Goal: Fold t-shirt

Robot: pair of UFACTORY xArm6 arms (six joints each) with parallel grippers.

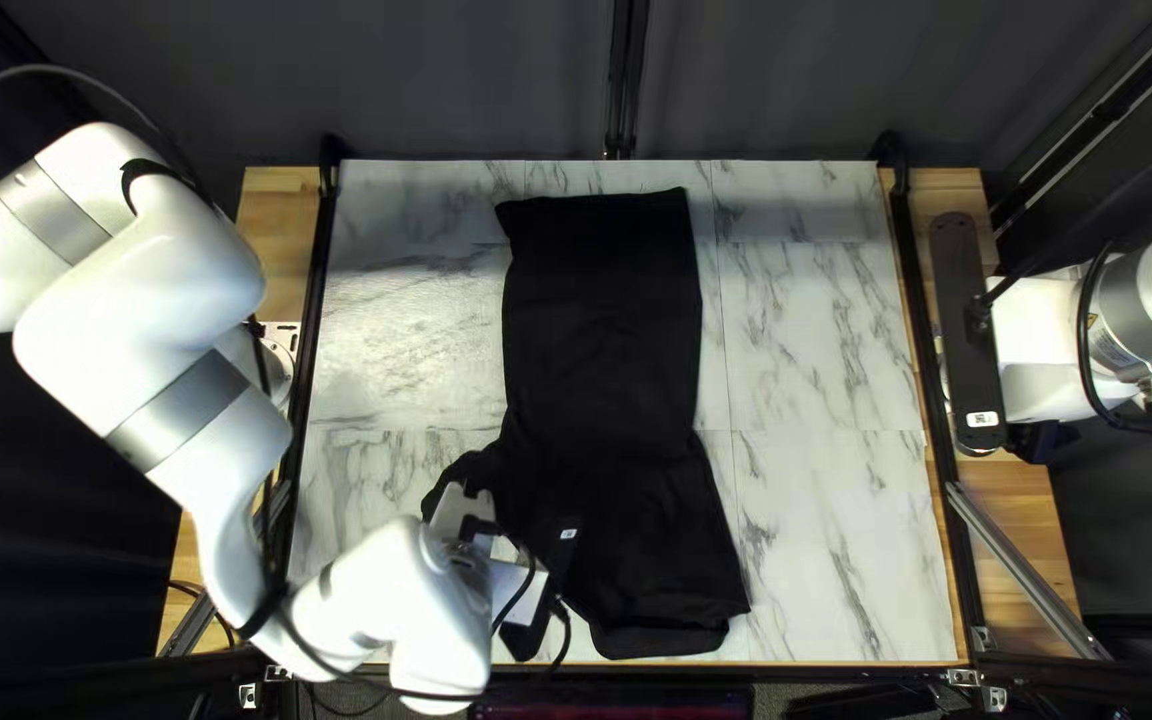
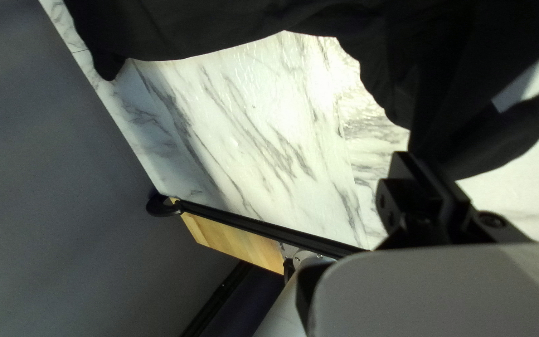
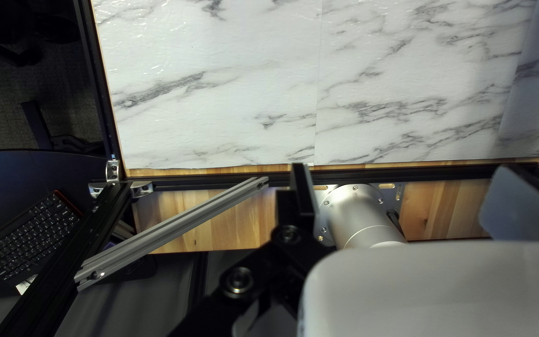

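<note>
Fingers [image 2: 416, 181] of the left gripper [image 1: 515, 596] were brought together on the black t-shirt [image 1: 603, 334], and the cloth was gathered at their tips. The fingers [image 3: 305, 187] of the right gripper [image 1: 1032, 320] were set wide apart, with no cloth gripped.

The t-shirt was laid lengthwise on the marble-patterned tabletop [image 1: 816, 334], slightly left of centre in the top left view. Its straight far end was positioned near the far edge of the table; its wider near portion was extended toward the near edge. A bunched section was located beside the left gripper — at the left of the garment's near portion. In the left wrist view, dark cloth was spread outward from the fingertips, and a broad band of it was seen well ahead of them, with marble surface exposed between.

The left arm [image 1: 190, 400] was reached across the near left corner of the table. The right gripper was held over the right edge, well apart from the garment. In the right wrist view, the silver arm base [image 3: 360, 215] was visible between the fingers — mounted on the wooden border [image 3: 444, 212]. A grey metal strut [image 3: 169, 228] was fixed beside it, and a black keyboard [image 3: 26, 237] was placed beyond the strut, outside the table frame.
</note>
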